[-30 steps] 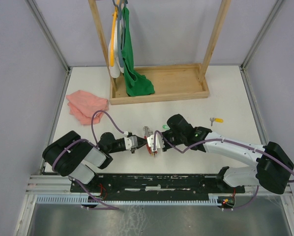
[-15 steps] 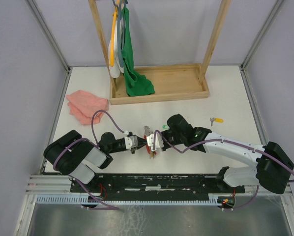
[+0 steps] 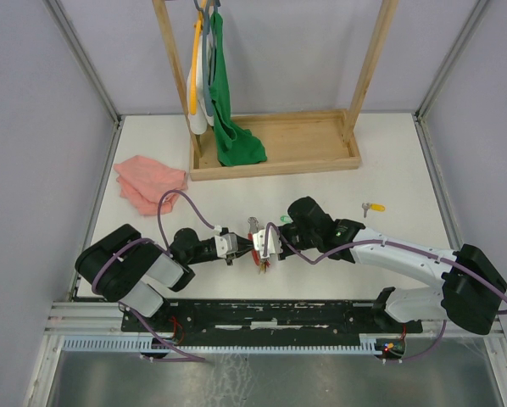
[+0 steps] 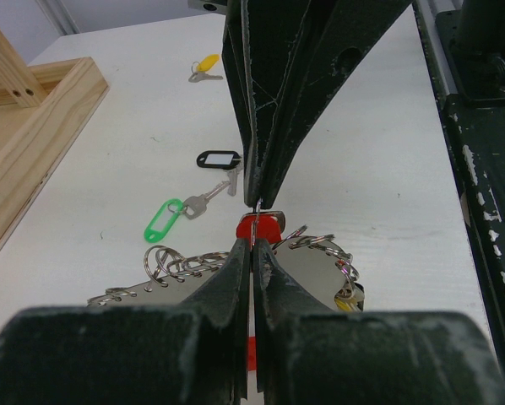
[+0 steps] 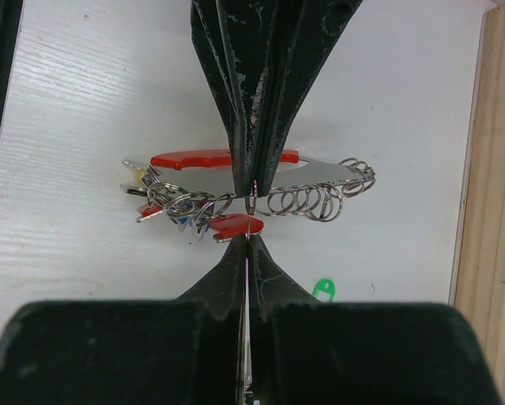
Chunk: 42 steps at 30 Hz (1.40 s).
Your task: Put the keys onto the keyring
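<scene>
Wht table (image 3: pixel 406 178), wood rack (image 3: pixel 304 168), grey walls (image 3: pixel 33 127).

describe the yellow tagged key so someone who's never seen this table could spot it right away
Start at the wooden tray at the back of the white table. Just in front of its right corner, on bare table, lies a small silver key with a yellow tag. Unlike the green-tagged key and the black-tagged key, close together mid-table, it lies alone.
</scene>
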### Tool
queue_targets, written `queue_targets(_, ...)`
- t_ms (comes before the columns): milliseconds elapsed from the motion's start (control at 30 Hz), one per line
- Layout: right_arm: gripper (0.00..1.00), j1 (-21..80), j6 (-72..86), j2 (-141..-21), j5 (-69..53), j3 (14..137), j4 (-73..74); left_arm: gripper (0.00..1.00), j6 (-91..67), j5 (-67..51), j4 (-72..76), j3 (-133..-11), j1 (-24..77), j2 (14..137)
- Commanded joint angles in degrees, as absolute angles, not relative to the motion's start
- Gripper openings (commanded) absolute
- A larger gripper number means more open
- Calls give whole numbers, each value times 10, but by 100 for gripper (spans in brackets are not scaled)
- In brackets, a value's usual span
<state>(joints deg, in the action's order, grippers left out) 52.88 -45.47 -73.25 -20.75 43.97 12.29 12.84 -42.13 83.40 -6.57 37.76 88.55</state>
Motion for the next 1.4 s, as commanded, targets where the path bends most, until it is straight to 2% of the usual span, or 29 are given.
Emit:
queue_targets(0, 1, 533, -439, -733, -220, 439, 92, 3, 117, -428, 908, -76, 379, 888)
queue_targets(1367, 1, 534, -377, -721, -238, 413, 0, 3, 101, -461, 923, -80, 381, 896)
